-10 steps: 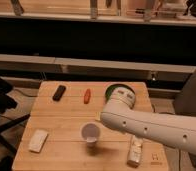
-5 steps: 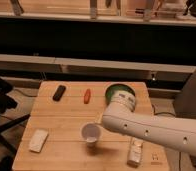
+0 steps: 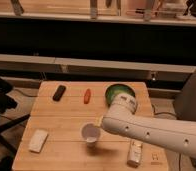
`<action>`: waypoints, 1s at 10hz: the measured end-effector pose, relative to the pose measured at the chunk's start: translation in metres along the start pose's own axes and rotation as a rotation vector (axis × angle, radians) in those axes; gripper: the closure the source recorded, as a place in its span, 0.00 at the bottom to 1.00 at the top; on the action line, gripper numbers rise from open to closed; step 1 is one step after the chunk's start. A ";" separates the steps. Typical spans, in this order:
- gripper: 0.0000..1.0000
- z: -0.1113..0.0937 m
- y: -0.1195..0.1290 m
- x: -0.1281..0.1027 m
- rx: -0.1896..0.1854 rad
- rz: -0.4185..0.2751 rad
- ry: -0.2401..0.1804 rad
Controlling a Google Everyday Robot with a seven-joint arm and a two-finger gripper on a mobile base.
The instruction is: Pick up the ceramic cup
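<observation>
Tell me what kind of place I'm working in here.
Probably a lab or workshop test station: a light wooden tabletop, long pale shelves behind it, and scattered test items like the wide green bowl. The gripper sits beside the small greyish-purple ceramic cup.

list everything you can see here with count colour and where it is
wooden table: one, light brown, centre of view
small round greyish-purple ceramic cup: one, greyish-purple, front middle of table
wide green bowl: one, green, back right, partly behind the arm
long white labelled bottle: one, white, front right
flat white block: one, white, front left
black oblong object: one, black, back left
orange-red oblong object: one, orange-red, back middle
black stand: one, black, left of table
robot arm: one, white, reaching in from the right
gripper: one, colour hidden, arm's end beside the cup, jaws open
</observation>
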 end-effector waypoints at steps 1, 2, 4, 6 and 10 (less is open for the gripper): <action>0.20 0.000 0.000 -0.001 0.004 -0.012 -0.004; 0.20 0.001 0.000 -0.002 0.005 -0.018 -0.008; 0.20 0.006 0.005 -0.004 0.009 -0.026 -0.020; 0.20 0.020 0.003 -0.009 0.017 -0.044 -0.034; 0.20 0.028 0.006 -0.011 0.023 -0.068 -0.051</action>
